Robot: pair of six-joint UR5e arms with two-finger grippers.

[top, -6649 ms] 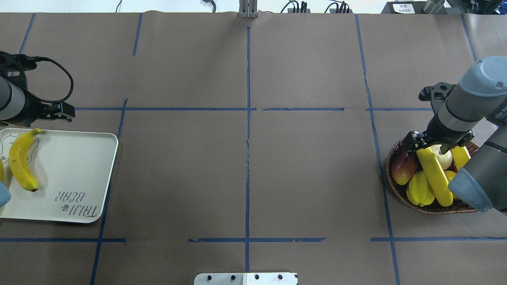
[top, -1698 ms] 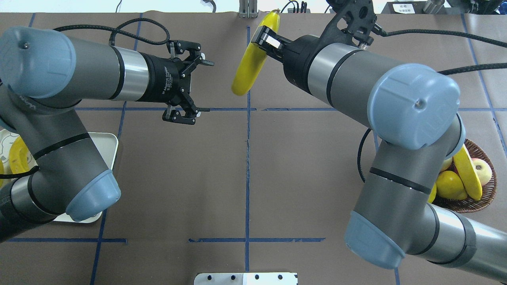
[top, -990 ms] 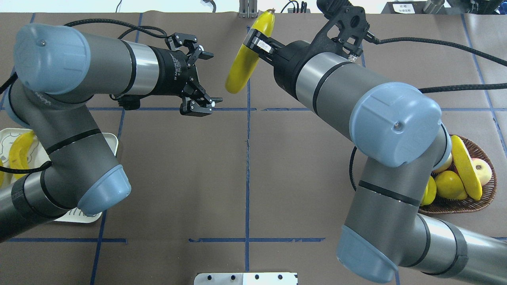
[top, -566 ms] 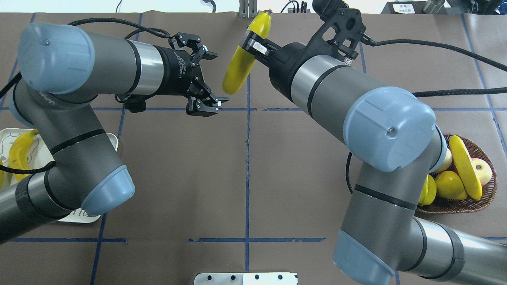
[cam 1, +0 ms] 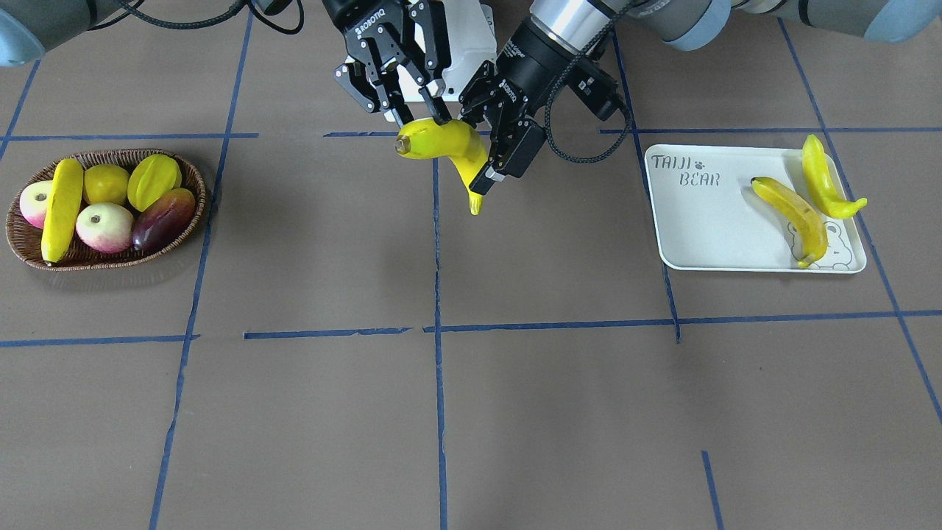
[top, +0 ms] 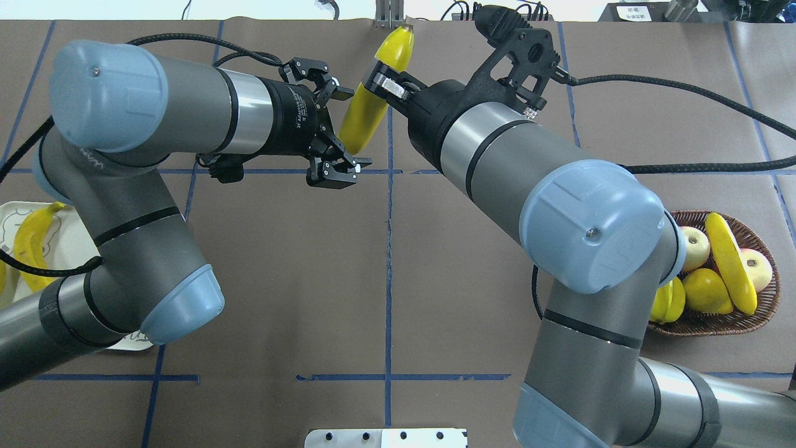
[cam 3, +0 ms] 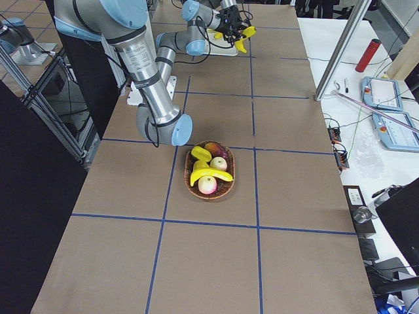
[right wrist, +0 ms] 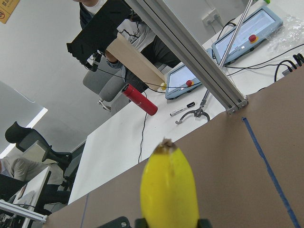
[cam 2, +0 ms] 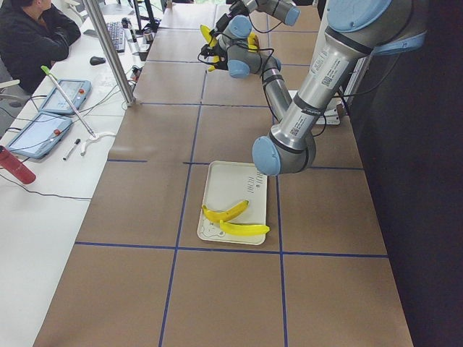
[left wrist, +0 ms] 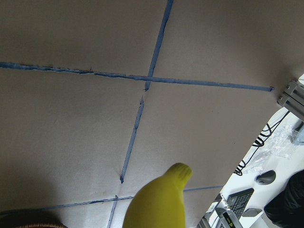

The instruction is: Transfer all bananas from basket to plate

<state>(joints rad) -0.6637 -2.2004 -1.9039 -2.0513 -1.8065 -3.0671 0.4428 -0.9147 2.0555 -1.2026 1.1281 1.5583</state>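
My right gripper (cam 1: pixel 419 118) is shut on a yellow banana (cam 1: pixel 441 143) and holds it in the air over the table's middle, toward the side far from the robot. My left gripper (cam 1: pixel 477 147) is open, its fingers on either side of that banana's lower end (top: pixel 351 134). The left wrist view shows the banana's stem end; the right wrist view shows the tip. Two bananas (cam 1: pixel 791 210) (cam 1: pixel 824 180) lie on the plate (cam 1: pixel 706 235). One banana (cam 1: pixel 59 206) lies in the basket (cam 1: pixel 110 259).
The basket also holds a starfruit (cam 1: pixel 154 180), a lemon (cam 1: pixel 105 182), a mango (cam 1: pixel 163 219) and two apples (cam 1: pixel 103 227). Both arms meet near the table's centre line (top: pixel 388 249). A person (cam 2: pixel 29 36) sits beyond the table's far side, by tablets and cables.
The right arm has carried the banana leftwards toward the left gripper. The left gripper has moved right, so its open fingers now flank the banana's lower end.
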